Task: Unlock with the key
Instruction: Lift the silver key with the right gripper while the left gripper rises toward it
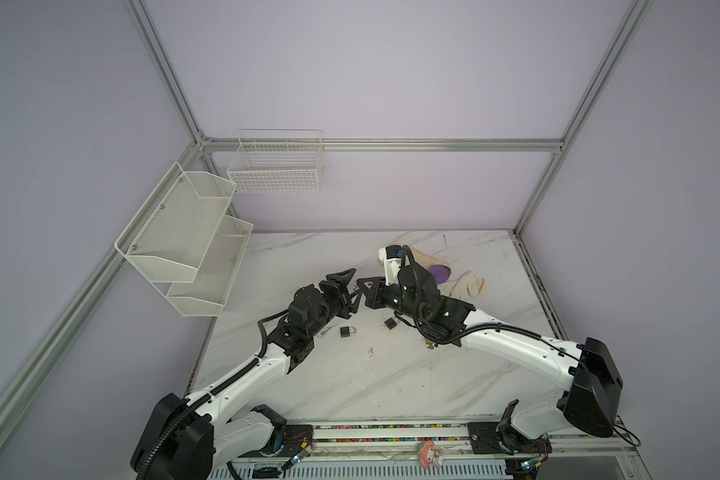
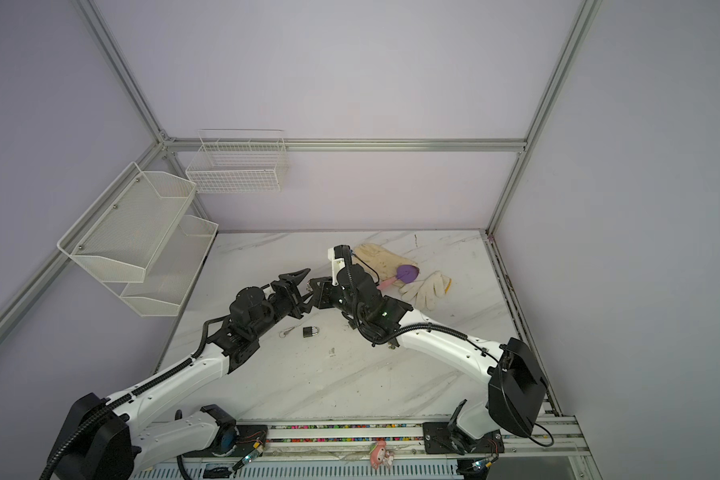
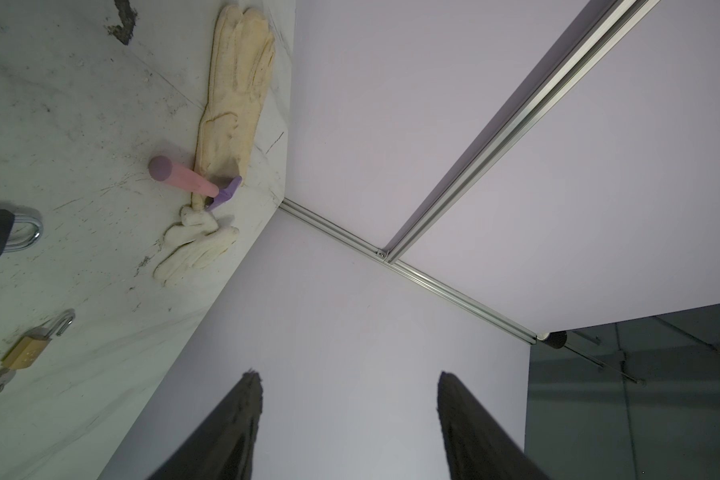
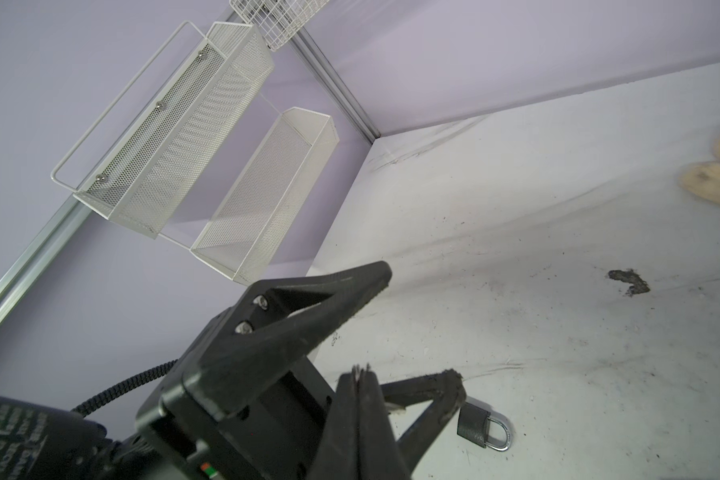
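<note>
Marble worktop (image 1: 350,382) carries everything. Left fingers (image 3: 242,415) gape empty in mid-air; right fingers (image 4: 350,415) are clenched, tips just beside them, any key there too small to tell. Gloves (image 2: 427,286) lie close together. Black padlock (image 1: 347,331), flat below: likely heavy, rigid, slick; hold its body, not the shackle. Brass padlock (image 3: 24,351) could confuse.

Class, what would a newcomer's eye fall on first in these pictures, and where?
The left gripper, open, and the right gripper, shut, meet tip to tip above the middle of the white marble table. On the table near them lies a black padlock with a silver shackle; a cream work glove lies farther back.
</note>
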`<state>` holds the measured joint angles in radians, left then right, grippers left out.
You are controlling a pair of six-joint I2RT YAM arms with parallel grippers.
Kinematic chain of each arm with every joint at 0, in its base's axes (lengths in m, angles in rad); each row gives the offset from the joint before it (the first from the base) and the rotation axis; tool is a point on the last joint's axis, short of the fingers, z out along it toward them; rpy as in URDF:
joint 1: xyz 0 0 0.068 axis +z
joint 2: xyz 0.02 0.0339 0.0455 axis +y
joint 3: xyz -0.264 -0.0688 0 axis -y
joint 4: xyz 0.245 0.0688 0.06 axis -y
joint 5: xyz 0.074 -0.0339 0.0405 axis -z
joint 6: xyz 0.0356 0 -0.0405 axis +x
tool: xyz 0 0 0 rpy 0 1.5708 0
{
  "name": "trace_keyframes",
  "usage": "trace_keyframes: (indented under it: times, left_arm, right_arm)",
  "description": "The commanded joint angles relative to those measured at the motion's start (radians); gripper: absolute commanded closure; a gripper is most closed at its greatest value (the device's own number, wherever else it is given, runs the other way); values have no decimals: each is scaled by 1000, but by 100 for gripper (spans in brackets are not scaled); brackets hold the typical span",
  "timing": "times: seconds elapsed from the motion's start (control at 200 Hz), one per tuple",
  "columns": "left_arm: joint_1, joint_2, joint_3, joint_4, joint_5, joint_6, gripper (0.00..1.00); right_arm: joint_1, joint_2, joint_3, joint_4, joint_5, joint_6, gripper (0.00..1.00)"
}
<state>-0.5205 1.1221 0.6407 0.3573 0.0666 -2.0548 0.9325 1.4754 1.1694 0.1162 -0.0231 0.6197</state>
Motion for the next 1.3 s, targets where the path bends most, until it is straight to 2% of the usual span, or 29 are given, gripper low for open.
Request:
trace_keyframes:
  times: [0.0,0.4,0.565,0.82,1.005,1.05,1.26,1.295]
  left_arm:
    - [-4,-39,-42,44,-59,-35,36]
    - [-4,-63,-57,31,-75,-39,59]
    - [-4,-65,-59,32,-75,-40,75]
    - [-4,-68,-54,31,-70,-32,94]
    - [-5,-74,-44,24,-72,-15,94]
    - [-5,-74,-42,22,-74,-7,100]
    - [-5,-84,-28,-1,-91,44,100]
    - [-5,-85,-22,-8,-95,62,100]
  right_arm:
    - [7,-30,-11,22,11,6,100]
    - [7,-48,-21,26,23,5,100]
    - [8,-48,-16,30,20,0,100]
    - [7,-50,-15,34,20,-9,100]
    - [7,-55,-14,36,23,-23,100]
    - [8,-53,-10,33,22,-27,100]
    - [8,-66,-10,23,22,-33,100]
    - [8,-71,-15,26,13,-32,95]
